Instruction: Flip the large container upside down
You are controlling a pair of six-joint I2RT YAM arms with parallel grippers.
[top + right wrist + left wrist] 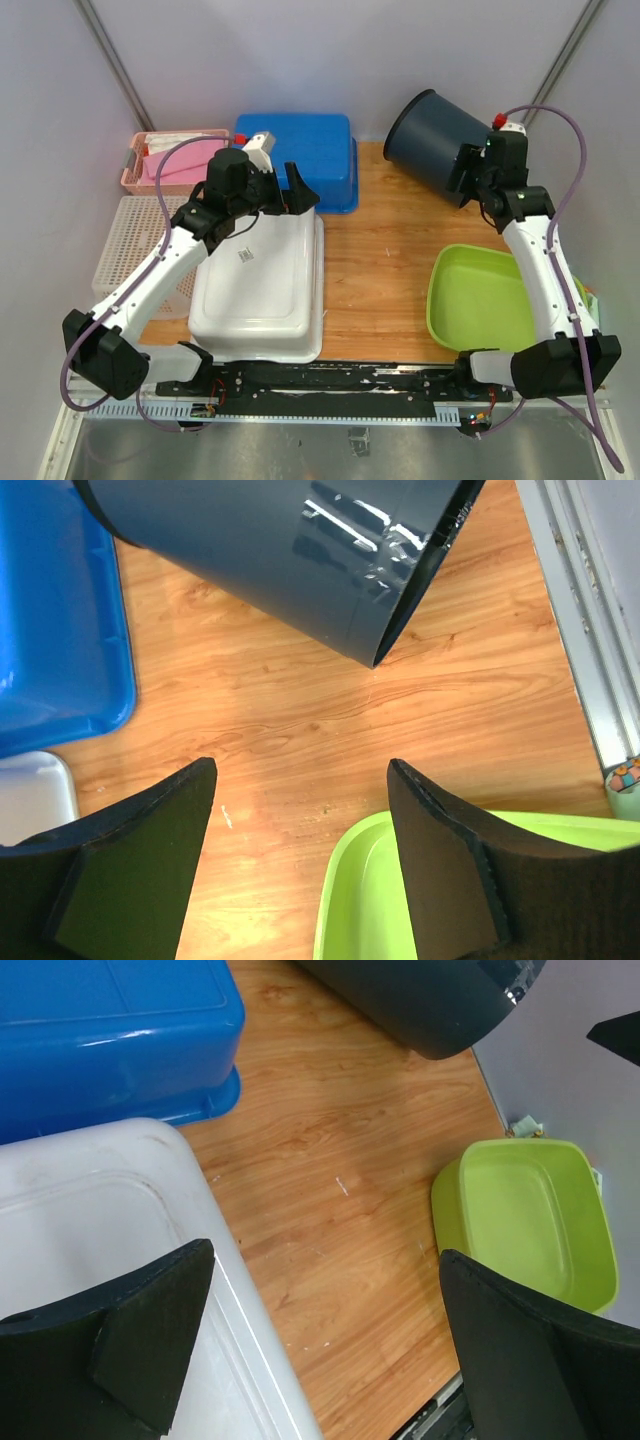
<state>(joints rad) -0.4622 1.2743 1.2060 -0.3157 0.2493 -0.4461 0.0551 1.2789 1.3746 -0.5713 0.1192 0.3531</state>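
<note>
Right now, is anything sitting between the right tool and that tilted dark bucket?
Nothing visible. The right tool is open, and only wooden tabletop shows between it and the dark bucket, at its lower rim. The blue bin sits off to one side and the green basin nearer the arm, both outside that path.

Nothing legible anywhere here. One small dark label (246,254) sits on the white tub (262,300), left of centre in the top view, but its print is too small to read. Both wrist views give no letters, numbers or brand to make out.
</note>
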